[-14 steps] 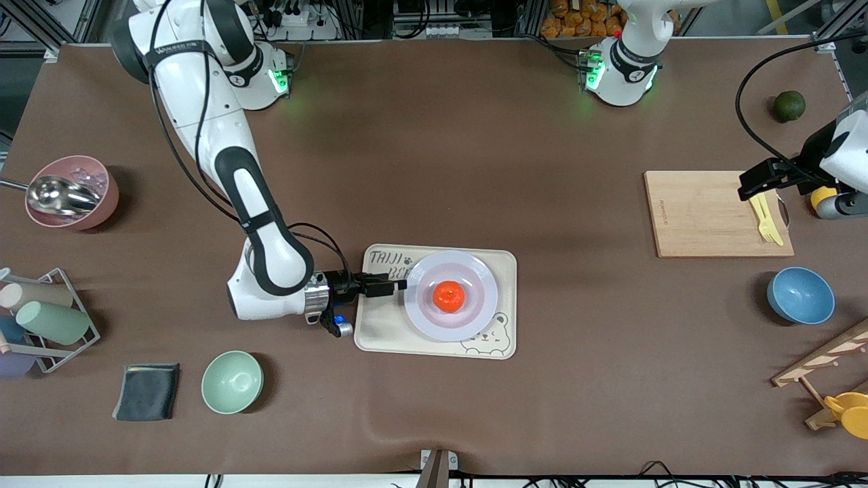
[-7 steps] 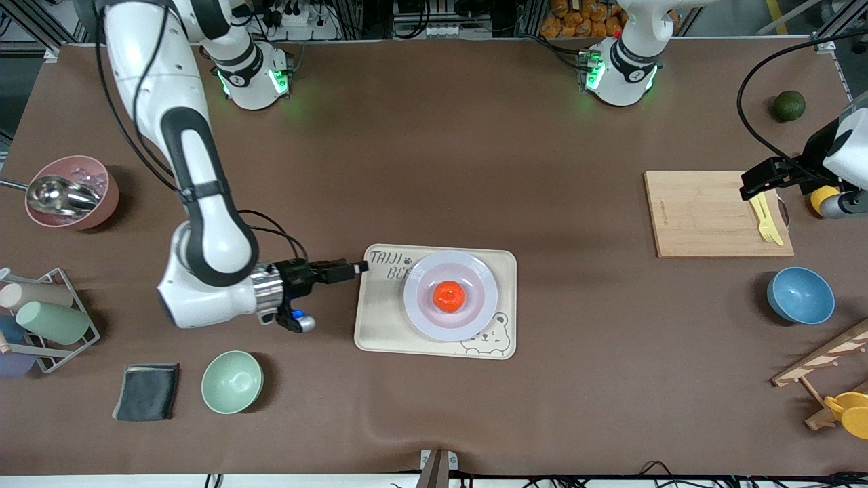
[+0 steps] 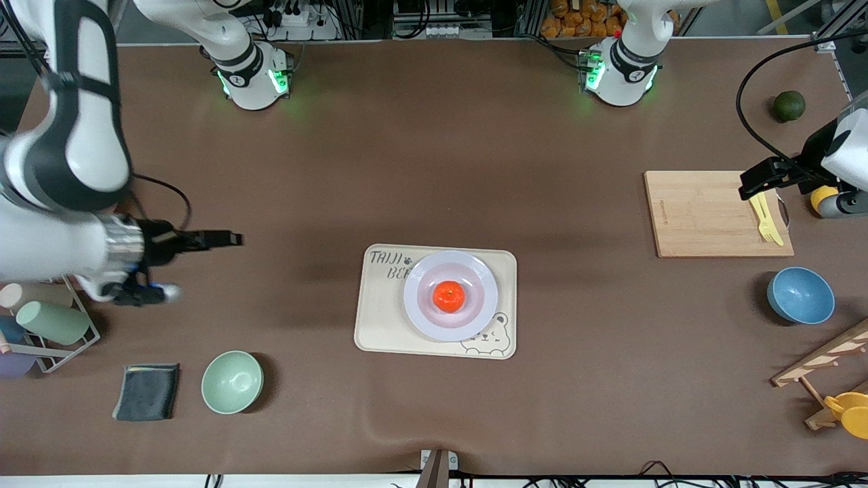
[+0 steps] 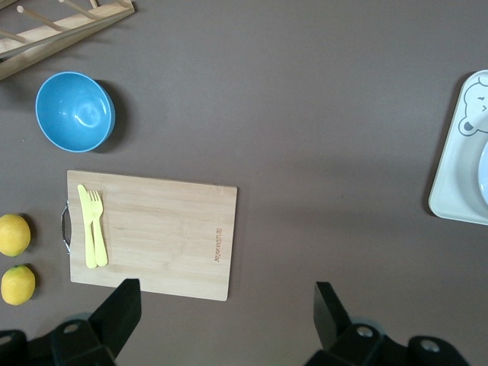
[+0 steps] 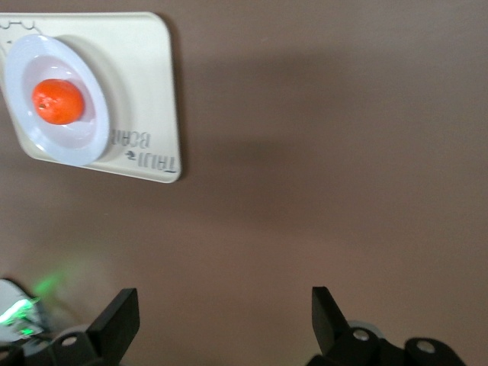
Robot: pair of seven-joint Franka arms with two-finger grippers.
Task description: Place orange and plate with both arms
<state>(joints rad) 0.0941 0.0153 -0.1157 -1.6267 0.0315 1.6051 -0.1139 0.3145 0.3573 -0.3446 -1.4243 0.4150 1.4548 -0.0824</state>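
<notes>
I've got a bright orange-red orange (image 3: 449, 296) on a pale white-lavender plate (image 3: 415, 318), cream bear-print tray (image 3: 380, 325) beneath, brown tabletop (image 3: 434, 169) all round.

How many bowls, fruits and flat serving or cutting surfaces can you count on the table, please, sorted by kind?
Bowls: 3, namely the pink bowl, green bowl, blue bowl.
Fruits: 4, namely the orange, dark green fruit, two lemons.
Flat surfaces: 3, namely the plate, tray, cutting board.
Total: 10.

The small round orange-red orange (image 3: 449, 296) sits in the middle of the round pale white-lavender plate (image 3: 475, 317), which rests on the rectangular cream bear-print tray (image 3: 381, 325) mid-table.
</notes>
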